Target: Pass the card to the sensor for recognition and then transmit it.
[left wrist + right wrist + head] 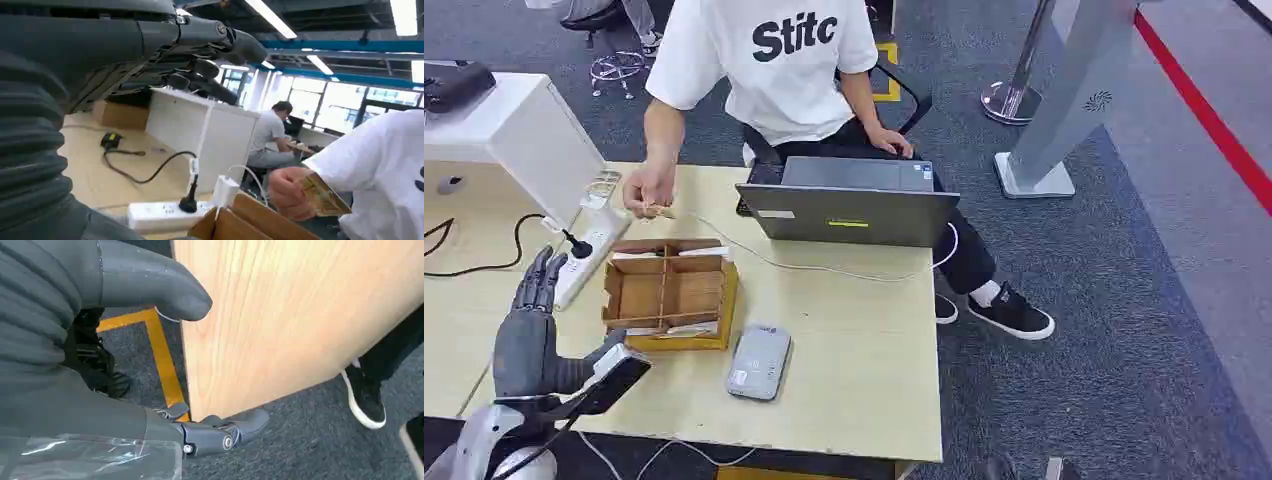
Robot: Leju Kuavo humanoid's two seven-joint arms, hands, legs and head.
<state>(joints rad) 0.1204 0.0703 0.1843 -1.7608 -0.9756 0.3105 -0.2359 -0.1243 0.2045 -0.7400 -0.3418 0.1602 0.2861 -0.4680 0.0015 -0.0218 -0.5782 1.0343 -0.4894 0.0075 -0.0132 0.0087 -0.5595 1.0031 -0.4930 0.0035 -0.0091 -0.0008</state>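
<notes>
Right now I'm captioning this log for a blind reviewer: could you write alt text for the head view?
The robot's left hand hovers, fingers spread, above a pale wooden desk beside a wooden divided tray and a grey sensor. Across the desk, a seated person behind a laptop holds something small.

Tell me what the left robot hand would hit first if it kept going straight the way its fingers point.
Probably the white cabinet: the left robot hand points up the table toward it, passing above the power strip. Height is unclear, so it might pass above the cabinet.
</notes>
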